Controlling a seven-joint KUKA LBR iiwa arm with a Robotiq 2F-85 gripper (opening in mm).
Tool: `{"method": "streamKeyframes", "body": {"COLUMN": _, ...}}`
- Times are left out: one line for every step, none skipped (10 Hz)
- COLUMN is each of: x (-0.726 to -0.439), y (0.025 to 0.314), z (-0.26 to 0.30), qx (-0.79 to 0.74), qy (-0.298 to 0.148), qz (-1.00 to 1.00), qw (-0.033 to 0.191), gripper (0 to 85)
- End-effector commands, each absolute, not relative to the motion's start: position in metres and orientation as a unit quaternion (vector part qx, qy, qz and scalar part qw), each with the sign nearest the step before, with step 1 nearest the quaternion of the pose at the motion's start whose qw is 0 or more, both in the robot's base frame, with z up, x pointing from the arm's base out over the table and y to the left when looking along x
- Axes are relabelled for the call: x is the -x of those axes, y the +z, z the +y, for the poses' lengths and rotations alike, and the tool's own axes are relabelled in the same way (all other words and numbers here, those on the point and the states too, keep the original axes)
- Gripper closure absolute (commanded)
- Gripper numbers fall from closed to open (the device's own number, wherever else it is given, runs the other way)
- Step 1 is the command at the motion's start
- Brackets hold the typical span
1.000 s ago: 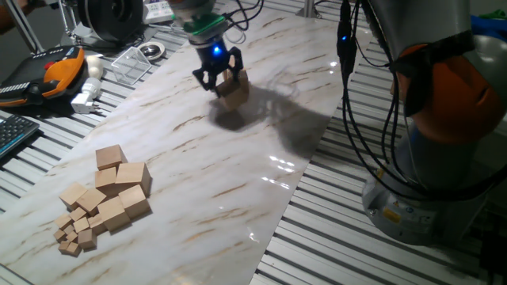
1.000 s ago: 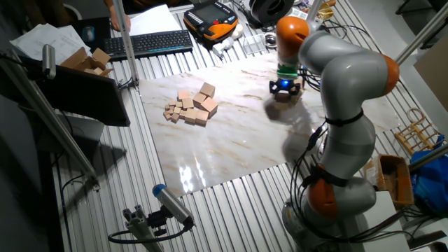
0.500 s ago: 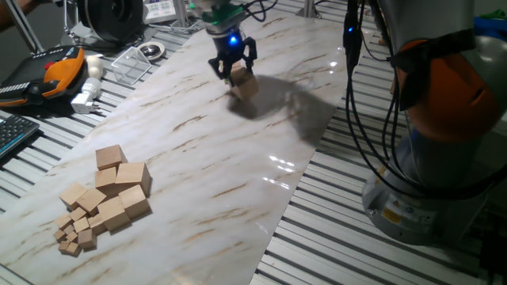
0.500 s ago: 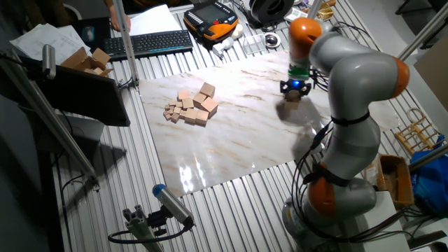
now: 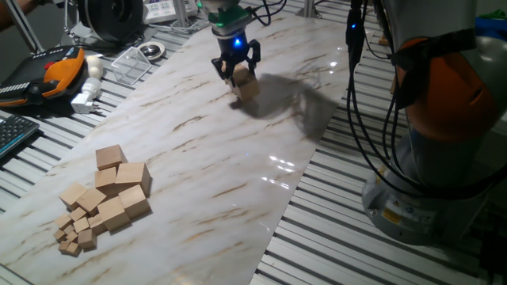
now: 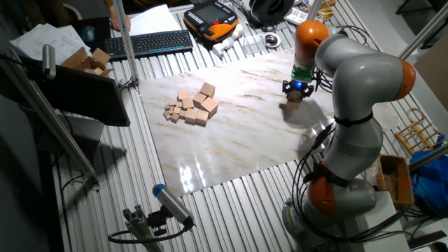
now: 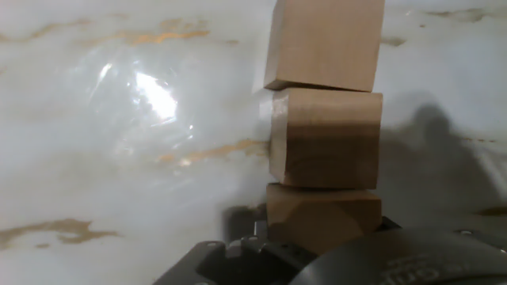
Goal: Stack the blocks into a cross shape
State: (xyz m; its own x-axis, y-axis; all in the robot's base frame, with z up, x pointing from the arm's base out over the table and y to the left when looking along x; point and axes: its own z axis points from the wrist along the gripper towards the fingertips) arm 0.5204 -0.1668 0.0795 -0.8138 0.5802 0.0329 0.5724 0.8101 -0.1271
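My gripper (image 5: 235,68) is at the far end of the marble board (image 5: 198,158), shut on a tan wooden block (image 5: 246,85) held between its black fingers just above the surface. The other fixed view shows the same gripper (image 6: 295,89) and block (image 6: 292,100) at the board's right side. In the hand view the held wood appears as three block faces in a line: near (image 7: 321,218), middle (image 7: 329,138) and far (image 7: 325,39). The other blocks (image 5: 111,194) lie in a loose pile near the board's front left corner, also visible as a pile (image 6: 191,106) from the other side.
Tiny wooden cubes (image 5: 73,236) sit at the pile's front edge. An orange pendant (image 5: 51,73), a white adapter (image 5: 87,91) and a clear tray (image 5: 133,62) lie beyond the board's left edge. The arm's base (image 5: 444,127) and cables (image 5: 356,95) stand to the right.
The gripper carried the block to the right and farther back along the board. In the last half second it shifted only slightly.
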Motion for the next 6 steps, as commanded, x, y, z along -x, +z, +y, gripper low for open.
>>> {"method": "streamKeyframes", "body": {"x": -0.521, "y": 0.078, "z": -0.168, "qx": 0.303, "qy": 0.055, "qz": -0.951, "qw": 0.032, "gripper": 85.0}}
{"method": "streamKeyframes", "body": {"x": -0.521, "y": 0.076, "z": -0.169, "qx": 0.3, "qy": 0.056, "qz": -0.952, "qw": 0.031, "gripper": 85.0}}
{"method": "streamKeyframes", "body": {"x": -0.522, "y": 0.074, "z": -0.17, "qx": 0.296, "qy": 0.057, "qz": -0.953, "qw": 0.03, "gripper": 85.0}}
{"method": "streamKeyframes", "body": {"x": -0.522, "y": 0.071, "z": -0.171, "qx": 0.292, "qy": 0.055, "qz": -0.954, "qw": 0.029, "gripper": 85.0}}
{"method": "streamKeyframes", "body": {"x": -0.523, "y": 0.067, "z": -0.172, "qx": 0.288, "qy": 0.052, "qz": -0.956, "qw": 0.028, "gripper": 85.0}}
{"method": "streamKeyframes", "body": {"x": -0.524, "y": 0.065, "z": -0.172, "qx": 0.285, "qy": 0.05, "qz": -0.957, "qw": 0.027, "gripper": 85.0}}
